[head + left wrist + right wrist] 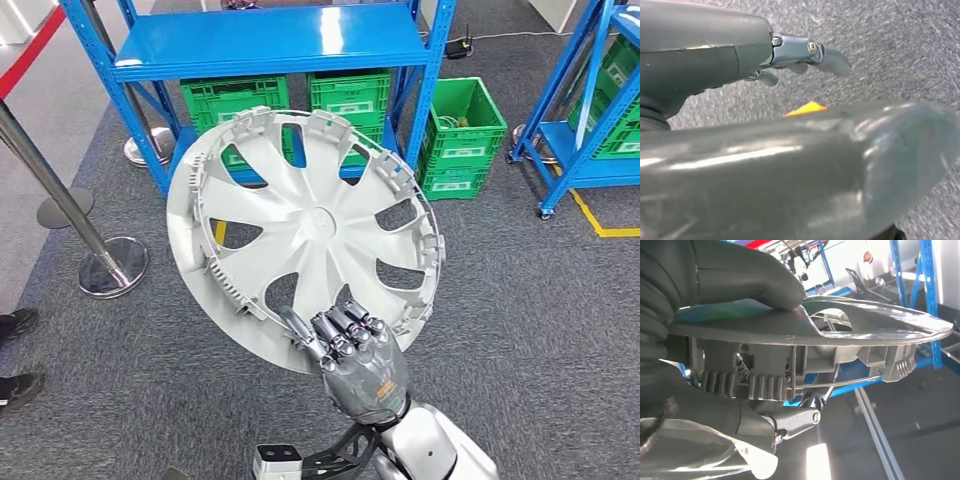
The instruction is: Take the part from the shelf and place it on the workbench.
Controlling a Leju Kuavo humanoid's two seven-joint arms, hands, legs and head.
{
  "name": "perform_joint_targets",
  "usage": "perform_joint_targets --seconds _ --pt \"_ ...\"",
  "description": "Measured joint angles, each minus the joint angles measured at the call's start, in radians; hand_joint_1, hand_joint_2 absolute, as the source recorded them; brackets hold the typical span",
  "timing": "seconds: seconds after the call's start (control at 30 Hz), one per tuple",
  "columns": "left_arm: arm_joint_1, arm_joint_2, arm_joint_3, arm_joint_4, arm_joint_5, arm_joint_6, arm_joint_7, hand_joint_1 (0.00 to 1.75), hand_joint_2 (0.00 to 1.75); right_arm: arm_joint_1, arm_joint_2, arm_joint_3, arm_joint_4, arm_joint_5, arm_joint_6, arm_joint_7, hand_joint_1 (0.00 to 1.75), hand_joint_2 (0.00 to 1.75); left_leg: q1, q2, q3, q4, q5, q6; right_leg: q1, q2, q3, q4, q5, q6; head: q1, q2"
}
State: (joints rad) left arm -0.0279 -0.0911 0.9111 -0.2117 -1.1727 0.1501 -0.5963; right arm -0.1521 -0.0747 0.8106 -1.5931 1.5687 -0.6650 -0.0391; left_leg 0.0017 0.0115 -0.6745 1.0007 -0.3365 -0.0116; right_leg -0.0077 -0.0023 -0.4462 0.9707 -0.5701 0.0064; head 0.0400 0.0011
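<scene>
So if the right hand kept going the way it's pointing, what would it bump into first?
Probably the green crates under the blue shelf. The right hand holds the hubcap, whose far edge would likely touch first, though depth is unclear.

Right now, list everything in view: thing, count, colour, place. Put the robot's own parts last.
wheel cover: one, silver-grey, held up in front of the shelf.
shelf: one, blue, straight ahead behind the wheel cover.
second shelf: one, blue, far right.
crates: at least four, green, under and beside the shelf; more on the second shelf.
barrier posts: two chrome bases, left of the shelf.
floor tape: yellow, on the grey carpet at right.
person's shoes: two, dark, left edge.
right hand: one, dark grey, fingers gripping the wheel cover's near rim.
left hand: one, grey, over bare carpet, holding nothing.
</scene>
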Motion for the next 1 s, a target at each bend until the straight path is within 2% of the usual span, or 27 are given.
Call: perform_joint_targets --seconds 0.03,0.07,0.13,0.17,0.2,0.23,0.27,0.3,0.33,0.37,0.4,0.43,0.5,0.53,0.57,0.6,0.67,0.7,0.73,0.77,0.83,0.87,0.9,1.0 --pt "0.003 0.001 0.0 0.0 0.0 0.0 0.0 0.0 0.0 0.0 0.0 0.001 0.001 0.0 0.0 0.0 1.75 1.75 0.002 -0.002 -0.007 0.017 -0.025 -0.006 0.0 -0.002 -0.012 0.001 0.012 -0.011 -0.002 0.0" --pt "0.006 0.001 0.001 0.0 0.0 0.0 0.0 0.0 0.0 -0.001 0.001 0.002 0.002 0.0 0.0 0.0 1.75 1.75 0.003 -0.004 -0.016 0.053 -0.071 -0.011 -0.001 -0.003 -0.026 0.002 0.026 -0.02 -0.005 0.0" --pt "0.007 0.0 0.001 0.0 0.0 -0.001 0.0 0.0 0.0 -0.001 0.002 0.003 0.003 0.0 0.0 0.0 1.75 1.75 0.005 -0.006 -0.037 0.174 -0.194 -0.018 0.001 -0.005 -0.053 0.004 0.054 -0.029 -0.01 0.0" --pt "0.006 -0.001 0.001 0.0 0.0 -0.001 0.0 0.0 0.0 -0.001 0.002 0.003 0.004 0.0 0.0 0.0 1.75 1.75 0.005 -0.007 -0.042 0.238 -0.232 -0.019 0.003 -0.005 -0.069 0.007 0.068 -0.03 -0.011 0.0" --pt "0.005 -0.001 0.001 0.0 0.0 -0.001 0.0 0.0 0.0 -0.001 0.003 0.004 0.005 0.0 0.0 0.0 1.75 1.75 0.005 -0.007 -0.039 0.285 -0.243 -0.019 0.006 -0.005 -0.086 0.01 0.081 -0.03 -0.011 0.0" --pt "0.004 -0.001 0.001 0.0 0.0 -0.001 0.0 0.0 0.0 -0.001 0.003 0.004 0.006 0.0 0.0 0.0 1.75 1.75 0.004 -0.007 -0.022 0.302 -0.229 -0.017 0.007 -0.006 -0.106 0.015 0.093 -0.029 -0.012 0.0" --pt "0.004 -0.001 0.001 0.0 0.0 -0.001 0.0 0.0 0.0 -0.001 0.003 0.004 0.007 0.0 0.0 0.0 1.75 1.75 0.004 -0.007 0.01 0.283 -0.202 -0.013 0.009 -0.005 -0.125 0.02 0.104 -0.028 -0.012 0.0" --pt "0.004 -0.001 0.001 0.0 -0.001 -0.001 0.0 0.0 0.0 -0.001 0.003 0.004 0.007 0.0 0.0 0.0 1.75 1.75 0.002 -0.008 0.058 0.23 -0.178 -0.007 0.01 -0.005 -0.142 0.025 0.112 -0.026 -0.012 0.0" --pt "0.003 0.0 0.001 0.0 -0.001 -0.002 -0.001 0.0 0.0 -0.001 0.003 0.004 0.008 0.0 0.0 0.0 1.75 1.75 0.0 -0.009 0.116 0.155 -0.172 0.001 0.013 -0.004 -0.154 0.03 0.119 -0.024 -0.012 0.0" --pt "0.002 0.001 0.001 -0.001 -0.002 -0.004 -0.001 0.0 0.0 -0.001 0.004 0.005 0.008 0.0 0.0 0.0 1.75 1.75 -0.002 -0.01 0.168 0.077 -0.18 0.008 0.014 -0.004 -0.163 0.033 0.126 -0.02 -0.011 0.0" --pt "0.0 0.001 0.001 -0.001 -0.002 -0.005 -0.001 0.0 0.0 -0.002 0.005 0.005 0.008 0.0 0.0 0.001 1.75 1.75 -0.005 -0.011 0.204 0.019 -0.193 0.014 0.015 -0.005 -0.168 0.035 0.133 -0.016 -0.011 0.0" --pt "0.0 0.002 0.002 -0.002 -0.002 -0.006 -0.001 0.0 0.0 -0.002 0.007 0.005 0.008 0.0 0.0 0.002 1.75 1.75 -0.008 -0.011 0.222 -0.014 -0.204 0.018 0.015 -0.005 -0.172 0.035 0.141 -0.01 -0.011 0.0" --pt "0.0 0.001 0.002 -0.002 -0.002 -0.006 0.0 0.0 0.0 -0.004 0.008 0.007 0.009 0.0 0.001 0.005 1.75 1.75 -0.009 -0.009 0.216 -0.031 -0.193 0.027 0.013 -0.006 -0.178 0.033 0.154 0.001 -0.012 0.0" --pt "0.0 0.0 0.003 -0.002 -0.002 -0.006 0.0 0.0 0.0 -0.004 0.008 0.008 0.009 0.0 0.001 0.006 1.75 1.75 -0.007 -0.007 0.209 -0.035 -0.182 0.033 0.012 -0.004 -0.187 0.043 0.145 0.007 -0.011 0.0" --pt "0.0 -0.001 0.004 -0.002 -0.002 -0.005 0.0 0.0 0.0 -0.005 0.008 0.01 0.009 0.0 0.001 0.007 1.75 1.75 -0.004 -0.005 0.199 -0.039 -0.17 0.038 0.011 -0.002 -0.202 0.07 0.122 0.012 -0.009 0.0" --pt "0.0 -0.002 0.006 -0.002 -0.002 -0.005 0.0 0.0 0.0 -0.005 0.008 0.011 0.01 0.0 0.001 0.007 1.75 1.75 -0.002 -0.003 0.188 -0.04 -0.159 0.041 0.008 0.0 -0.225 0.121 0.084 0.017 -0.008 0.0" --pt "0.0 -0.002 0.009 -0.002 -0.002 -0.005 0.0 0.0 0.0 -0.005 0.008 0.015 0.012 0.0 0.001 0.007 1.75 1.75 -0.002 -0.002 0.163 -0.039 -0.141 0.044 0.004 0.0 -0.27 0.254 0.005 0.026 -0.005 0.0" --pt "0.001 -0.003 0.01 -0.002 -0.002 -0.005 0.0 0.0 0.0 -0.004 0.008 0.017 0.014 0.0 0.001 0.008 1.75 1.75 -0.002 -0.002 0.152 -0.038 -0.132 0.043 0.003 0.0 -0.277 0.3 -0.016 0.029 -0.005 0.0" --pt "0.002 -0.003 0.011 -0.002 -0.002 -0.005 0.0 0.0 0.0 -0.004 0.008 0.019 0.016 0.0 0.001 0.008 1.75 1.75 -0.002 -0.001 0.142 -0.037 -0.124 0.041 0.001 0.0 -0.265 0.307 -0.019 0.032 -0.004 0.0" --pt "0.003 -0.004 0.011 -0.002 -0.002 -0.005 0.001 0.0 0.0 -0.004 0.008 0.021 0.017 0.0 0.001 0.009 1.75 1.75 -0.001 -0.001 0.133 -0.035 -0.118 0.038 0.0 0.0 -0.232 0.273 -0.005 0.033 -0.004 0.0" --pt "0.003 -0.004 0.012 -0.002 -0.002 -0.005 0.001 0.0 0.0 -0.005 0.008 0.023 0.019 0.0 0.001 0.01 1.75 1.75 -0.001 -0.002 0.121 -0.027 -0.11 0.031 -0.003 -0.001 -0.126 0.123 0.035 0.032 -0.004 0.0" --pt "0.003 -0.004 0.012 -0.002 -0.002 -0.005 0.002 0.0 0.0 -0.006 0.008 0.024 0.019 0.0 0.001 0.01 1.75 1.75 -0.003 -0.002 0.115 -0.02 -0.108 0.026 -0.003 0.0 -0.086 0.06 0.048 0.028 -0.005 0.0" --pt "0.003 -0.004 0.013 -0.002 -0.002 -0.005 0.003 0.0 0.0 -0.006 0.008 0.024 0.019 0.0 0.001 0.011 1.75 1.75 -0.004 -0.002 0.11 -0.015 -0.105 0.021 -0.002 0.0 -0.064 0.022 0.052 0.023 -0.005 0.0" --pt "0.004 -0.003 0.015 -0.002 -0.002 -0.005 0.005 0.0 0.0 -0.005 0.008 0.025 0.02 0.0 0.001 0.013 1.75 1.75 -0.004 -0.002 0.098 -0.008 -0.096 0.004 0.0 0.001 -0.068 0.016 0.059 0.002 -0.005 0.0"
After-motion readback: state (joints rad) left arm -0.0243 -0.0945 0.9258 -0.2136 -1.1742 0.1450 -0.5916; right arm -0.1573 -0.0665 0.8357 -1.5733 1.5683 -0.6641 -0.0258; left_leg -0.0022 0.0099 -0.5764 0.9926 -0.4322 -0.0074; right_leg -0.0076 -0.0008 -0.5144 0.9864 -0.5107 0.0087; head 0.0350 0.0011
